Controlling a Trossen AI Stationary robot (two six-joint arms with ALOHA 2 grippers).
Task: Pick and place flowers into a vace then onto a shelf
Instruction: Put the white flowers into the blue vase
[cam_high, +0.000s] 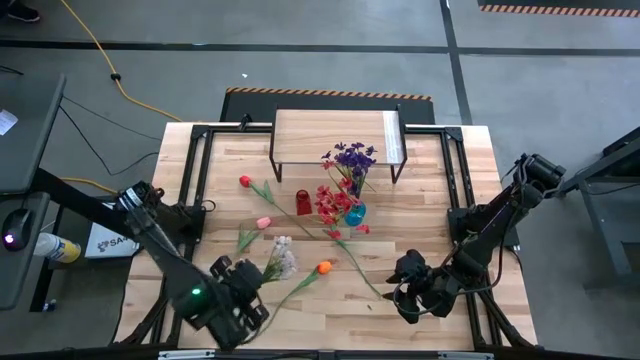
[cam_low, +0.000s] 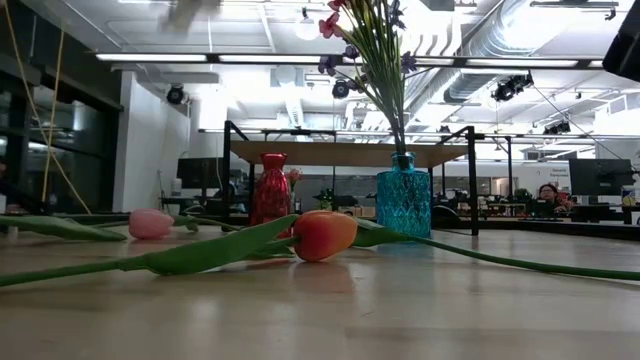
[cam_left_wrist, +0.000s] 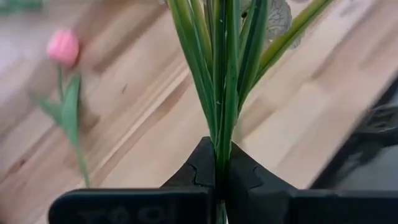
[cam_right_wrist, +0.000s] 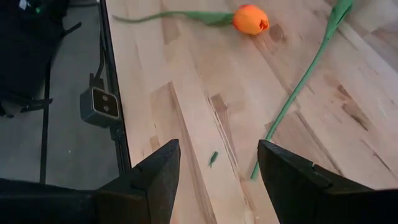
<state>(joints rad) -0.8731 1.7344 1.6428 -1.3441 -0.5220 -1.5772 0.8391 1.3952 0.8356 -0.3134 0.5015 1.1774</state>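
My left gripper (cam_high: 243, 303) stands near the table's front left, shut on the green stems of a white blossom spray (cam_high: 283, 258). The right gripper (cam_right_wrist: 217, 168) hovers open over the front right with nothing between its fingers. A blue vase (cam_high: 356, 213) in mid-table holds purple and red flowers (cam_low: 372, 30). Behind it stands the shelf (cam_high: 335, 138). An orange tulip (cam_high: 323, 267), a pink tulip (cam_high: 263, 223) and a red tulip (cam_high: 245, 182) lie flat on the table. My left gripper pinches a bundle of several thin green stems (cam_left_wrist: 222, 158) between its two fingers, well short of the white blossoms (cam_left_wrist: 278, 18). The fingers slant down from the near left, and the stems run on past them, roughly along their line. The low view shows none of the spray on the tabletop.
A small red vase (cam_high: 303, 202) stands left of the blue one. A long loose green stem (cam_right_wrist: 298, 93) lies ahead of my right gripper. Black frame rails (cam_high: 196, 170) run along the table's left and right sides. Bare wood lies along the front edge.
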